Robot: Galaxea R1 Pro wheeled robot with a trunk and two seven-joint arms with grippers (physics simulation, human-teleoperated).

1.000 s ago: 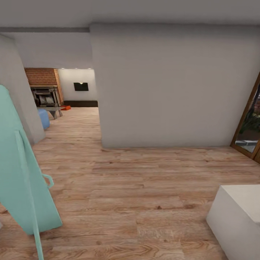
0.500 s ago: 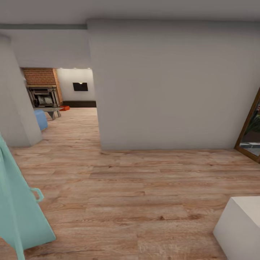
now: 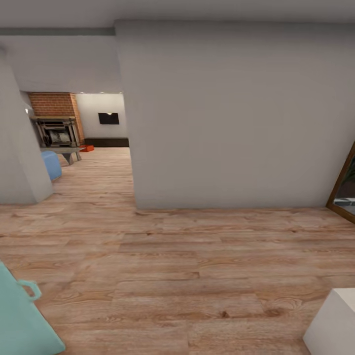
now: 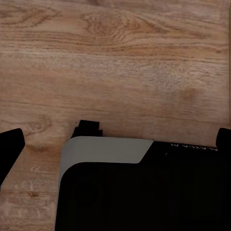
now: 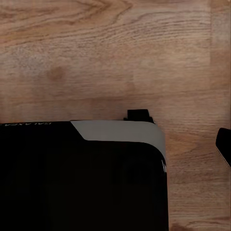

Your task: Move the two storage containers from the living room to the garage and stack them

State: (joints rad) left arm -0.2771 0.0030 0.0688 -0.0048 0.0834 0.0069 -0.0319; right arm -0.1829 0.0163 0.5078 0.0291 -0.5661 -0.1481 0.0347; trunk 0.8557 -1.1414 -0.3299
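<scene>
Pincer state: can't tell, L or R; wrist views show robot's base over wood floor (image 3: 197, 276). Orange bin (image 3: 88, 147) sits far off by fireplace (image 3: 58, 132). Nothing moved yet.

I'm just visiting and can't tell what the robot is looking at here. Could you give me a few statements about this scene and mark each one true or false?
1. The floor in front of the robot is light wood plank. True.
2. A brick fireplace shows through the opening at the far left. True.
3. An orange-red storage container sits right at the robot's feet. False: a small orange-red shape lies far off, on the floor near the fireplace.
4. The big wall straight ahead is covered in brick. False: it is plain pale grey.
5. A dark screen hangs on the far wall of the room beyond. True.
6. A red door stands at the lower left. False: the panel with a handle there is teal.
</scene>
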